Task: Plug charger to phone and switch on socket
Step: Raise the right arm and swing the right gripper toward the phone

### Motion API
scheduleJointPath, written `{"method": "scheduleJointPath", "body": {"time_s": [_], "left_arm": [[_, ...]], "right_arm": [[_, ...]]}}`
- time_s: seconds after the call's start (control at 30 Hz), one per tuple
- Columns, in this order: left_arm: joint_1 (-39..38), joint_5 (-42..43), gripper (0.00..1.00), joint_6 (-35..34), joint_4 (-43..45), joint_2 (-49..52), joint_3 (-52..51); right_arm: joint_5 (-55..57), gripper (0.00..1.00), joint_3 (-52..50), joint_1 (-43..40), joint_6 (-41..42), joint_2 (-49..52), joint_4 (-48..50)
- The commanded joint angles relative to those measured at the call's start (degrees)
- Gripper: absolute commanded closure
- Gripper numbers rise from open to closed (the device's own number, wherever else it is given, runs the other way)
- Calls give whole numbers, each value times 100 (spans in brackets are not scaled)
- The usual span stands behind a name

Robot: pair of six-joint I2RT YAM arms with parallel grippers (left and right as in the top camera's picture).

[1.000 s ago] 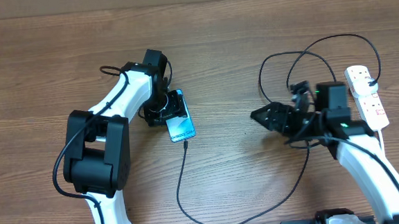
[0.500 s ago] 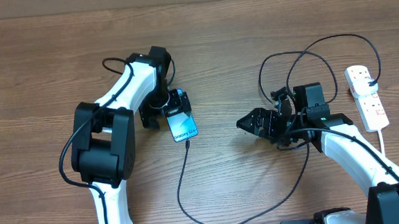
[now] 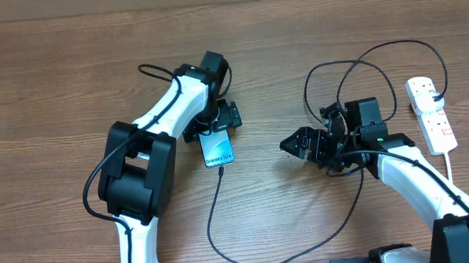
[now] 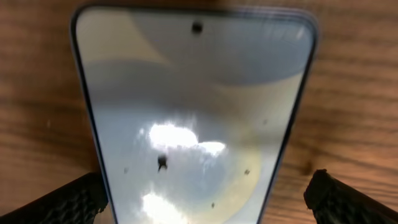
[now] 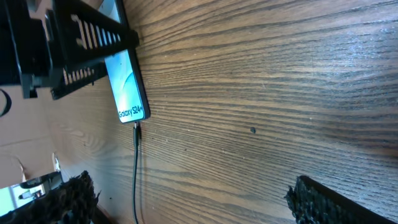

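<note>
1. Near the middle of the bench, slightly toward its left edge, the phone is lying face up, its "Galaxy" end pointing to the near edge.
2. The left gripper is straddling the phone's far end, its fingers spread wider than the phone.
3. The charger is touching its plug tip to the phone's near short edge, its cable looping along the near edge and up to the right.
4. The right gripper is hanging wide apart and empty between the phone and the socket.
5. The socket is lying by the right edge, carrying a black plug.
</note>
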Motion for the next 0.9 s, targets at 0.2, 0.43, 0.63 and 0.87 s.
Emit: {"method": "scheduleJointPath", "body": {"time_s": [0.2,0.43,0.63,0.87], "left_arm": [[-44,-431,1,251,-74,92,-168],[-44,-267,0,570,-118,92,-293],[-35,-133,0,990,-160,92,-293],[-31,-199,4,1231,-229,92,-293]], "right_arm": [[70,0,107,4,11,-2,-240],[66,0,107,7,15,-2,-396],[68,0,107,39,31,-2,-540],[70,0,107,398,57,-2,-538]]}}
